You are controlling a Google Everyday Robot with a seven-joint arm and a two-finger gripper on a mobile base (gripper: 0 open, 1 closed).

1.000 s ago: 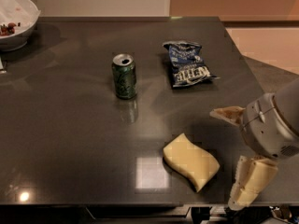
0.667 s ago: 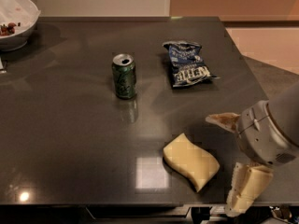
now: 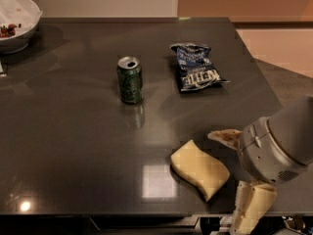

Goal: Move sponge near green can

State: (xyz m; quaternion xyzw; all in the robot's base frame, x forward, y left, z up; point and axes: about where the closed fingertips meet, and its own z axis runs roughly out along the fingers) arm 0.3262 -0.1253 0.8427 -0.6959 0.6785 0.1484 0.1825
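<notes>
The pale yellow sponge (image 3: 199,169) lies flat on the dark table (image 3: 73,146) near its front edge, right of the middle. The dark green can (image 3: 130,80) stands upright farther back and to the left, well apart from the sponge. My gripper (image 3: 237,172) is open at the sponge's right end. One finger (image 3: 224,136) is just behind the sponge's right end and the other (image 3: 252,208) is in front of it, past the table's front edge. It holds nothing.
A blue chip bag (image 3: 196,66) lies to the right of the can. A white bowl (image 3: 15,22) with some food sits at the back left corner. The table's right edge runs close behind my arm (image 3: 283,146).
My gripper has moved a little left and toward the table's front, closer to the sponge's right end. The sponge, can and bag have not moved.
</notes>
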